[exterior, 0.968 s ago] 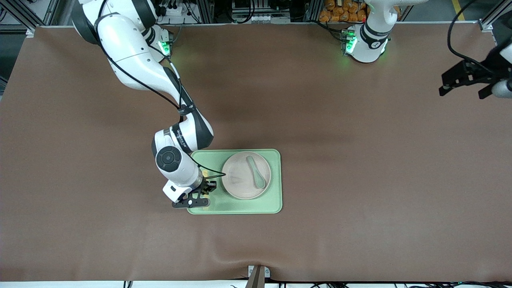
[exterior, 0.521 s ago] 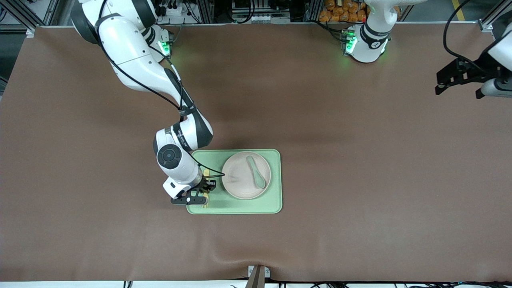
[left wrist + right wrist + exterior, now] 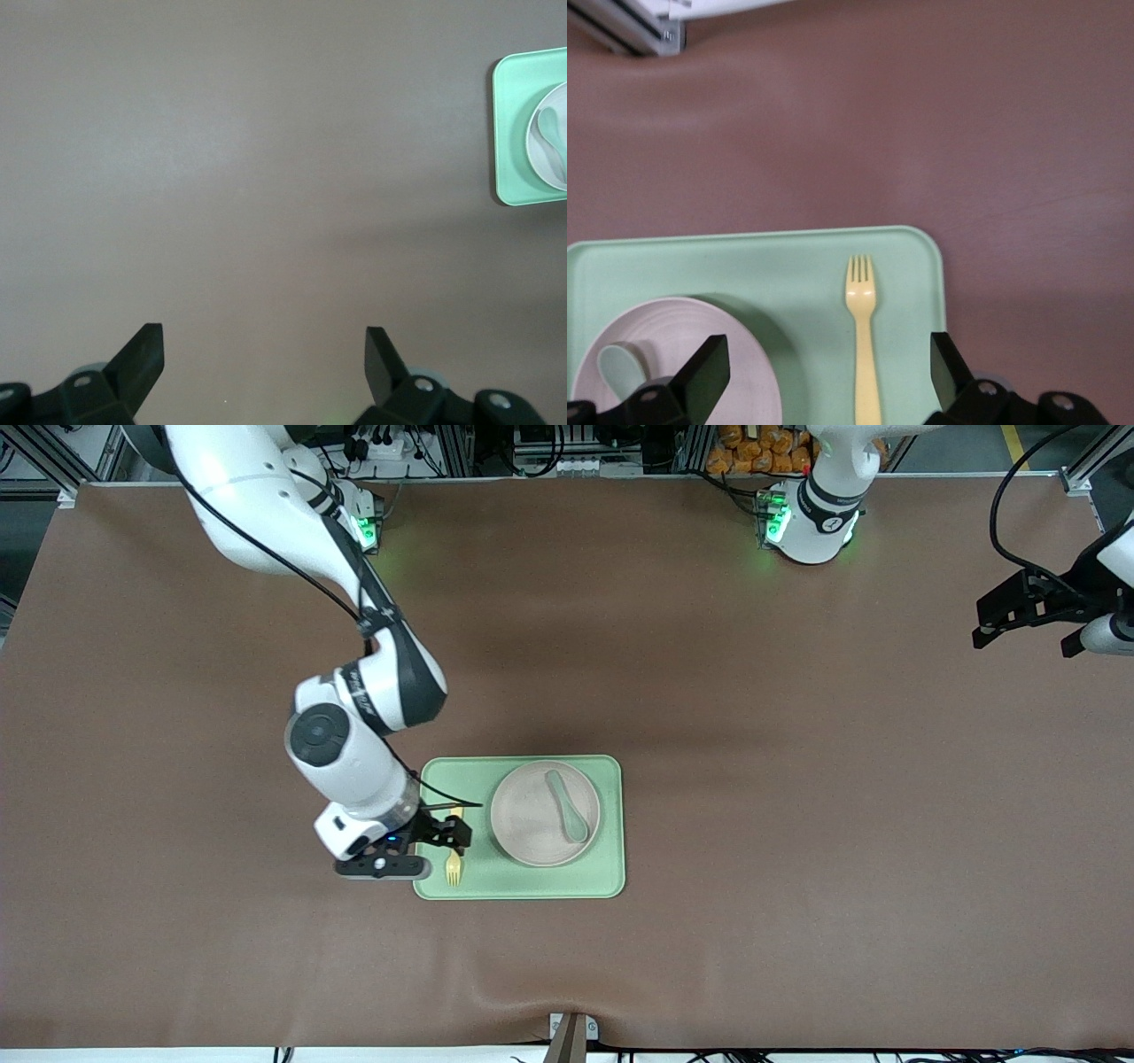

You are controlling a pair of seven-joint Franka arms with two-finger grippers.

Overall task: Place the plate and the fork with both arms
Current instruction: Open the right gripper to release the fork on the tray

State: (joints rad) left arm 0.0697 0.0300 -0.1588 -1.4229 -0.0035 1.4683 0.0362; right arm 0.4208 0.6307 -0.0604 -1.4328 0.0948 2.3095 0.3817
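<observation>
Front view has the light-green tray [image 3: 523, 881] sitting mid-table with the plate [image 3: 532, 819] on it, toward the left arm's end of the tray, and a teal spoon [image 3: 568, 806] lying in the plate. The fork [image 3: 454, 861] lies flat on the tray just beside the plate, toward the right arm's end, tines pointing at the front camera. The right gripper [image 3: 436, 841] hovers over that edge of the tray, above the fork's handle; in the right wrist view its fingers [image 3: 704, 372] are spread wide with nothing between them, the fork [image 3: 863, 345] lying loose on the tray below. The left gripper [image 3: 1028, 607] waits way out over the table [image 3: 797, 717] at its own end, also wide open and holding nothing.
</observation>
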